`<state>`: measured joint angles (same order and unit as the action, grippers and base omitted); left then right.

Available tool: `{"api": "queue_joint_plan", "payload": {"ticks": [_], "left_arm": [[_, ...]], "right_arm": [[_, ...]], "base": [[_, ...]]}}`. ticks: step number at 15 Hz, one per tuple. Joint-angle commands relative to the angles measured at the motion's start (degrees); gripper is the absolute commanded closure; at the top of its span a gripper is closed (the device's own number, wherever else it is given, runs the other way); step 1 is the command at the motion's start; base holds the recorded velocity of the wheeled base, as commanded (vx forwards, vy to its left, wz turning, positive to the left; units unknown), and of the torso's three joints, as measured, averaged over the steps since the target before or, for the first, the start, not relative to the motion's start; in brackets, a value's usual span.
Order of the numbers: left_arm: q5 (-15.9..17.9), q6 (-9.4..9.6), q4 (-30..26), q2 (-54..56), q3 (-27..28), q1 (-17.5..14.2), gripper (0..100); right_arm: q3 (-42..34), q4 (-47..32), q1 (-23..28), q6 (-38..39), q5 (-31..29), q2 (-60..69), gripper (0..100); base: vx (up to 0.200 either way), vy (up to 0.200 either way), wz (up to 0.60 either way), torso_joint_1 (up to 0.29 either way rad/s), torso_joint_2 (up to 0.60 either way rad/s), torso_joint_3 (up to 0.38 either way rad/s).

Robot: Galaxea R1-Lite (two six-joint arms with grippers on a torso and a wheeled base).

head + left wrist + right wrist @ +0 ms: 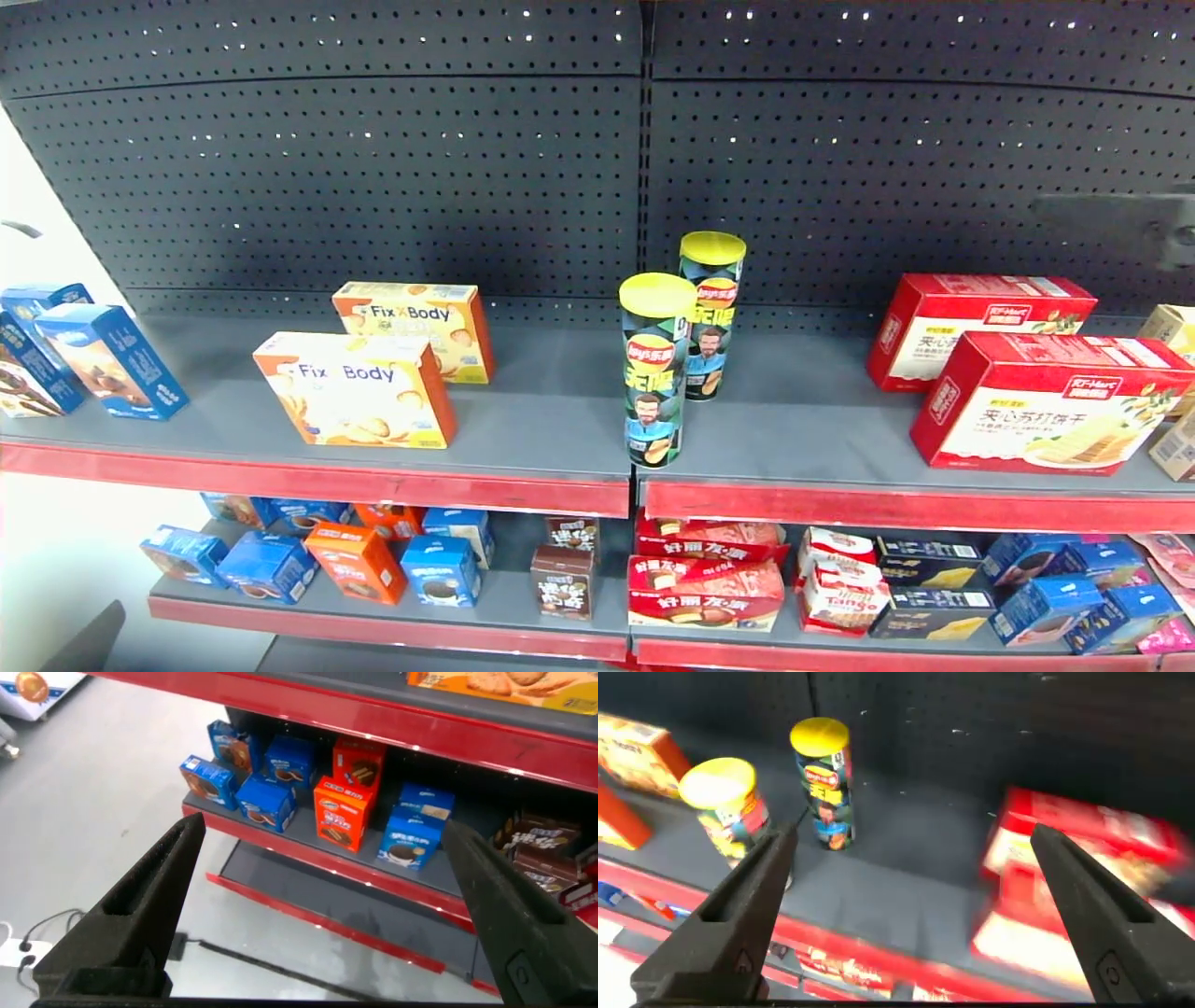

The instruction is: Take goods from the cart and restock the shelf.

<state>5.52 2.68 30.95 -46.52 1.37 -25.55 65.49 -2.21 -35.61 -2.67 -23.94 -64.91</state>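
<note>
1. Two cans [653, 373] with yellow lids stand up near the middle of the top shelf [541, 439]. One can is in front. The other is just behind it and a bit to the right.
2. Two orange boxes [359, 390] sit to the left of the cans, one in front and one behind.
3. Two red boxes [1046, 401] sit to the right of the cans, well apart from them. One is behind the other.
4. Some blue boxes [112, 359] stand at the far left end of the top shelf.
5. The right tool [913, 835] hangs in front of the top shelf. Its two fingers are spread wide and nothing is between them. The bare bit of shelf between the cans and the red boxes shows through the gap.
6. The left tool [320, 831] is down low, in front of the lower shelf [392, 631]. Its fingers are spread wide too, and it holds nothing.
7. On the lower shelf, little blue packs [266, 798] and little orange packs [344, 812] stand side by side at the left.
8. Brown packs [542, 849] stand just to the right of them.
9. Red bags [709, 579] lie in a pile farther right on the lower shelf, below the cans.
</note>
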Motion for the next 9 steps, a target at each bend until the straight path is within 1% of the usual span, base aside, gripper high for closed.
{"api": "queue_joint_plan", "payload": {"ticks": [1, 2, 4, 5, 6, 7, 8, 9], "left_arm": [[0.01, -0.05, -0.19, 1.26, -0.22, 2.08, 0], [0.1, -0.05, -0.81, 1.43, -0.05, 2.52, 0], [0.1, 0.04, -0.98, 1.26, 0.83, 4.63, 0], [0.01, -0.05, -1.07, 0.99, 2.77, 6.22, 0], [-0.07, -0.05, -1.33, -1.29, 5.84, 8.59, 0], [-0.16, -0.05, -1.33, -3.4, 7.6, 10.17, 0], [0.1, 0.39, -1.33, -6.39, 9.8, 11.49, 0], [0.19, 1.1, -1.33, -8.85, 11.38, 13.33, 0]], "right_arm": [[-3.26, -3.86, 1.77, 0.82, -4.71, 11.13, 0], [-5.55, -4.12, 1.86, 0.82, -5.5, 13.41, 0], [-15.13, -4.12, 2.03, 0.65, -12.71, 20.09, 0], [-19.87, -4.03, 2.21, 0.65, -15.78, 24.22, 0], [-24.62, -4.3, 4.06, 0.47, -17.28, 29.76, 0], [-26.02, -4.74, 6.78, 0.38, -17.28, 32.04, 0], [-26.2, -6.76, 12.58, 0.38, -16.93, 33.98, 0], [-25.23, -8.43, 14.95, 0.56, -16.75, 34.33, 0]], "base": [[0.0, 0.0, 0.0, 0.0, 0.0, 0.0], [0.0, 0.0, 0.0, 0.0, 0.0, 0.0], [0.0, 0.0, 0.0, 0.0, 0.0, 0.0], [0.0, 0.0, 0.0, 0.0, 0.0, 0.0], [0.0, 0.0, 0.0, 0.0, 0.0, 0.0], [0.0, 0.0, 0.0, 0.0, 0.0, 0.0], [0.0, 0.0, 0.0, 0.0, 0.0, 0.0], [0.0, 0.0, 0.0, 0.0, 0.0, 0.0]]}}
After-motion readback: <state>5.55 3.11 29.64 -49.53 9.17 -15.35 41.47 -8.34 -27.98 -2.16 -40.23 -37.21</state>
